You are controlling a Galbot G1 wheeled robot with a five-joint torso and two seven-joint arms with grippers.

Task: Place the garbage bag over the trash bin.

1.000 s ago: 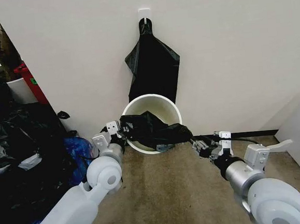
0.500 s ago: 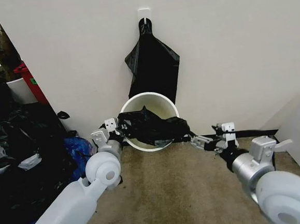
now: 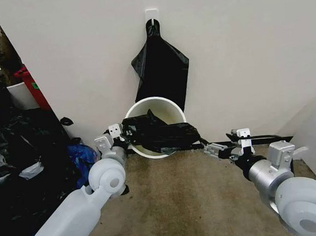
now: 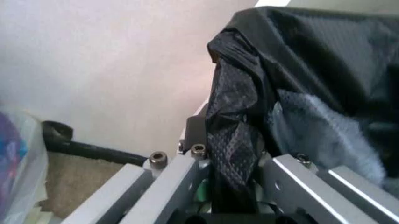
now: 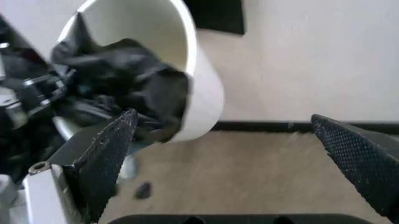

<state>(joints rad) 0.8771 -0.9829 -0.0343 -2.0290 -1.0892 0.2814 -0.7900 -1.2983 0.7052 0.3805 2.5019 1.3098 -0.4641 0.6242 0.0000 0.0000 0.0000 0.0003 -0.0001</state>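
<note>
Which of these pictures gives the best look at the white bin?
The head view: the whole trash bin stands against the wall, the garbage bag draped across its front rim. The right wrist view shows its wall and opening slantwise; the left wrist view mostly shows bag.

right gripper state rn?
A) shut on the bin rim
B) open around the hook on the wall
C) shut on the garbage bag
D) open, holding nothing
D: in the right wrist view the right gripper has its fingers spread wide with only floor between them, off to the side of the trash bin; the garbage bag is pinched by the left gripper.
</note>
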